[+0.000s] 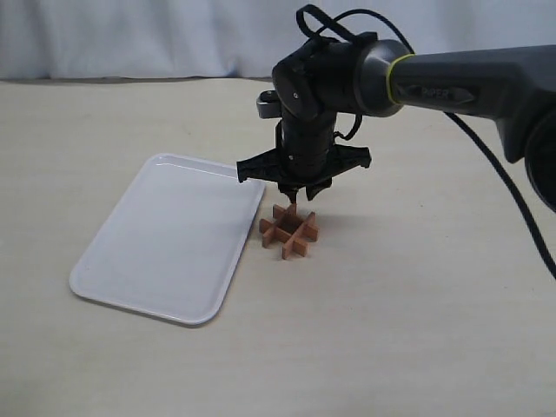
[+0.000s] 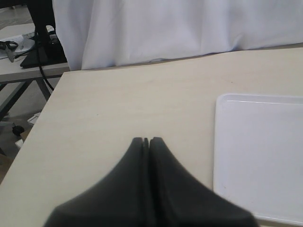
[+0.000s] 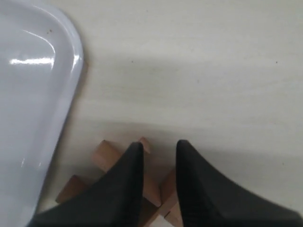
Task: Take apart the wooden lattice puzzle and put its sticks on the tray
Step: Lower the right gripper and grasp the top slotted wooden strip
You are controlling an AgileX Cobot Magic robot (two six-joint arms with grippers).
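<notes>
The wooden lattice puzzle [image 1: 289, 230] lies assembled as a small reddish-brown hash on the table, just right of the white tray [image 1: 169, 234]. The tray holds no sticks. My right gripper [image 1: 292, 198] hangs directly over the puzzle's far side, pointing down. In the right wrist view this gripper [image 3: 157, 147] is open by a narrow gap, its fingers [image 3: 132, 163] above the puzzle [image 3: 105, 155]; whether they touch it I cannot tell. The tray [image 3: 33, 94] lies beside it. My left gripper [image 2: 146, 140] is shut on nothing, over bare table next to the tray [image 2: 260, 151].
A white curtain [image 1: 130, 35] hangs behind the table's far edge. The left wrist view shows the table's side edge [image 2: 35, 127], with a desk and cables [image 2: 28, 47] beyond it. The right arm [image 1: 452, 82] reaches in from the right.
</notes>
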